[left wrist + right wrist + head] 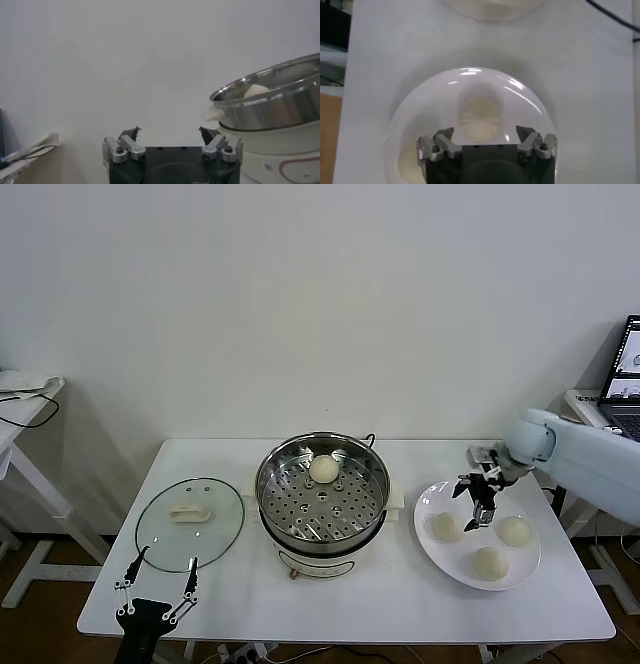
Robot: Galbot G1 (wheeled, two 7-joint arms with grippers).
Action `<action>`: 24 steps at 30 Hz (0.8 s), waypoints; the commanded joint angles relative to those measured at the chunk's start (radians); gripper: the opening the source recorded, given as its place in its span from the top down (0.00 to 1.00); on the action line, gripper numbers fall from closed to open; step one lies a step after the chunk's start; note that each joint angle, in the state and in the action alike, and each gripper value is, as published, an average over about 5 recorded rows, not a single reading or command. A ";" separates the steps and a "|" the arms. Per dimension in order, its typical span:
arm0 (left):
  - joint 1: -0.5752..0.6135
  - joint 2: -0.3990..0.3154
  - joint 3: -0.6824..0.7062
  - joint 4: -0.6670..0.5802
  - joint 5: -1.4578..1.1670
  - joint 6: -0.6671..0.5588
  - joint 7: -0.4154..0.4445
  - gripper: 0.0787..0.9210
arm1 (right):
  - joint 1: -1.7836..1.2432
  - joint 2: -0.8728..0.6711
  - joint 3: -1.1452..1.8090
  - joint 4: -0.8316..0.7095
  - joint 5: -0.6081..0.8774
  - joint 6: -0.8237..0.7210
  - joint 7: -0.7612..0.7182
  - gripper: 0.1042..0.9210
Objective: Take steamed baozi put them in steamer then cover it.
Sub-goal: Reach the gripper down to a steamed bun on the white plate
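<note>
The right gripper (478, 506) is hanging over the white plate (525, 572) with its jaws standing wide apart and nothing between them. It is sitting just above the bun (444, 527) at the plate's nine o'clock side; in the right wrist view that bun (480, 116) is showing blurred and pale ahead of the spread fingers (443, 137), and whether the tips are touching it cannot be told. Two more steamed baozi are lying on the plate, one at three o'clock (515, 531) and one at six o'clock (490, 563). The right arm is reaching in from the table's three o'clock side.

At the centre of the white table (400, 609) the steamer (322, 492) is standing uncovered on its cream base, with one bun (324, 469) resting on the perforated tray toward twelve o'clock. In the left wrist view only the top of that bun (256, 90) is peeking over the steel rim.

The glass cover (190, 523) is lying flat at the steamer's nine o'clock, handle up. The left gripper (157, 591) is waiting at the cover's six o'clock edge, jaws apart and empty, its arm cut off by the frame.
</note>
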 commanded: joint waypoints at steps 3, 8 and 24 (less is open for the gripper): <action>0.002 0.001 0.002 0.003 -0.002 0.002 0.000 0.12 | -0.135 0.011 0.079 -0.023 -0.026 -0.030 0.087 0.12; 0.002 0.000 0.004 0.006 -0.002 0.000 0.000 0.12 | -0.148 0.023 0.092 -0.031 -0.030 -0.031 0.096 0.12; 0.004 -0.003 0.000 0.009 -0.004 -0.009 0.000 0.12 | -0.109 0.023 0.084 -0.004 -0.036 -0.043 0.099 0.37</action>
